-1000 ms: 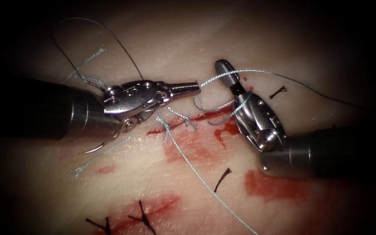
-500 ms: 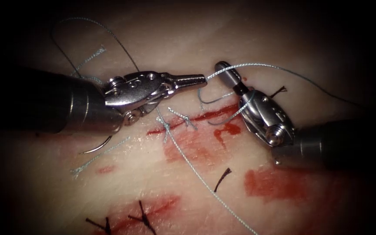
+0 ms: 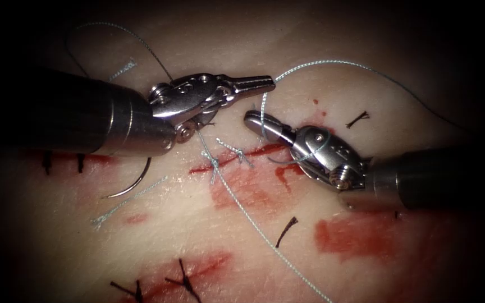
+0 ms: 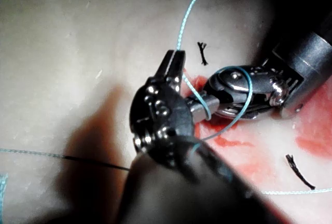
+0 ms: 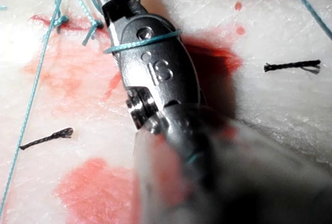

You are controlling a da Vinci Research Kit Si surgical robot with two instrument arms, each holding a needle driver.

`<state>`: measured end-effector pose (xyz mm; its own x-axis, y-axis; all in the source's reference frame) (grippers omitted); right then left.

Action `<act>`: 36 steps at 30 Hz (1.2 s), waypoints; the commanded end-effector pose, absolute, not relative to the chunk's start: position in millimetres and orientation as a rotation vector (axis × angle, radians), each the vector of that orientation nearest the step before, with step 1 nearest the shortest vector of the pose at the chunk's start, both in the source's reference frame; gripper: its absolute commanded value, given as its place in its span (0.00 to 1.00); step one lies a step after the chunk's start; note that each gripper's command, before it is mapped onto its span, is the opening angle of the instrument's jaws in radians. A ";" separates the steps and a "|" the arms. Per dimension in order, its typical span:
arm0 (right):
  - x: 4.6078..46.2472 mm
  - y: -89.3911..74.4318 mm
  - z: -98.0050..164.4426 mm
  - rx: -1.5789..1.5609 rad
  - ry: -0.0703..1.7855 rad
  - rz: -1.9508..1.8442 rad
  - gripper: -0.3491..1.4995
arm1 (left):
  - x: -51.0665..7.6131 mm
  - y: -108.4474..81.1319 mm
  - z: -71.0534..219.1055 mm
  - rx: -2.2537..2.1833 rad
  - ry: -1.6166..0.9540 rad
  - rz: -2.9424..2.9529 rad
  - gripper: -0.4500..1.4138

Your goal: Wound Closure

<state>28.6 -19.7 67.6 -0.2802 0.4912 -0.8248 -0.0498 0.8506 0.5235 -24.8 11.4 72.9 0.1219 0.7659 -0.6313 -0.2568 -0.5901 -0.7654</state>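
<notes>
My left tool (image 3: 268, 84) pinches the thread (image 3: 332, 63) above the cut (image 3: 237, 159), a loop lying around my right tool (image 3: 252, 120), jaws pressed together on nothing, while the needle (image 3: 133, 185) lies free on the tissue (image 3: 197, 252) left of it.

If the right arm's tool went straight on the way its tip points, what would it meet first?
Probably the thread crossing its tip, held taut by the left tool. The right tool points toward picture left; beyond lies the left tool's wrist, though depth is unclear.
</notes>
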 end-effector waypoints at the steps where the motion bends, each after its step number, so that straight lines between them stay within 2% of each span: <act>1: 29.9 -20.4 67.6 0.373 1.831 0.515 0.00 | -25.2 11.2 74.6 -1.587 -0.484 1.596 0.00; 4: 30.3 -20.5 67.2 0.418 1.919 0.498 0.00 | -25.0 10.8 76.4 -1.536 -0.449 1.643 0.00; 9: 30.8 -20.3 66.6 0.400 1.943 0.624 0.00 | -24.7 9.3 77.9 -1.460 -0.434 1.688 0.00; 17: 31.1 -19.2 67.3 0.150 1.773 0.939 0.00 | -24.2 7.5 77.4 -1.422 -0.424 1.716 0.00; 24: 31.1 -18.4 67.9 -0.118 1.639 1.000 0.00 | -24.7 6.2 76.1 -1.414 -0.399 1.751 0.00; 36: 30.4 -17.2 67.8 -0.336 1.555 1.100 0.00 | -23.8 6.3 75.7 -1.410 -0.361 1.796 0.00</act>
